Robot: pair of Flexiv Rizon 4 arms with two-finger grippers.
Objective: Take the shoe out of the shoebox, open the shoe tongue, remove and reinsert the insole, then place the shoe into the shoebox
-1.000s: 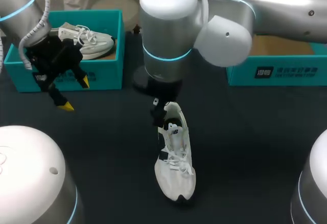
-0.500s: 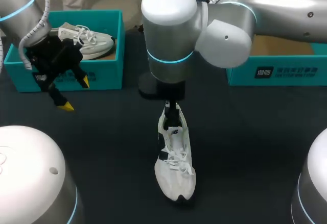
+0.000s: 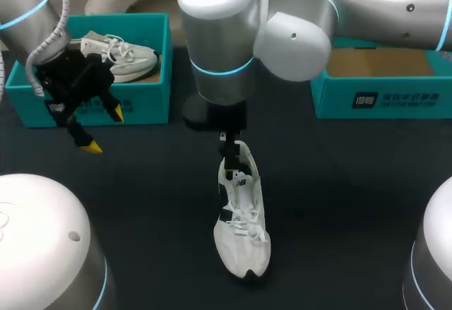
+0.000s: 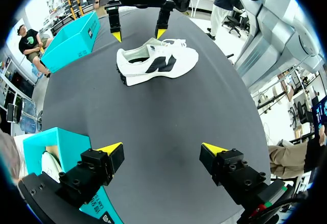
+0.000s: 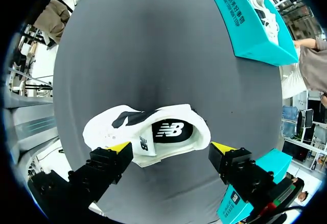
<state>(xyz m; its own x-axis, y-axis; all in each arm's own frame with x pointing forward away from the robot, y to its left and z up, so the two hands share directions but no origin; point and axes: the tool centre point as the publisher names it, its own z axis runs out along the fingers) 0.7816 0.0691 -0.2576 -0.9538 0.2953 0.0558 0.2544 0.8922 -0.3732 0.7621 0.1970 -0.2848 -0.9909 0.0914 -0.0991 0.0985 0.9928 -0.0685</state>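
Surface: dark tabletop [image 3: 353, 204], teal shoebox [image 3: 145, 105] at our left.
Shoe: white shoe [image 3: 242, 218] lies mid-tabletop, out of the box, toe toward us.
Right gripper [image 5: 171, 147]: spread, hovering over the heel opening.
Left gripper [image 4: 162, 148]: spread, empty, beside the shoebox.
Handling: we judge it light, with a soft upper; pinch the tongue or heel collar.

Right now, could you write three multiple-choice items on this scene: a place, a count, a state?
1. Where is the shoe under the right gripper? A) in a box B) on the table C) on the floor
2. How many white shoes show? A) one B) two C) three
3. The right gripper is: A) open B) shut on a lace C) shut on the heel
B: it lies on the dark table. B: a second shoe sits in the left shoebox. A: its yellow tips stand wide apart above the shoe.
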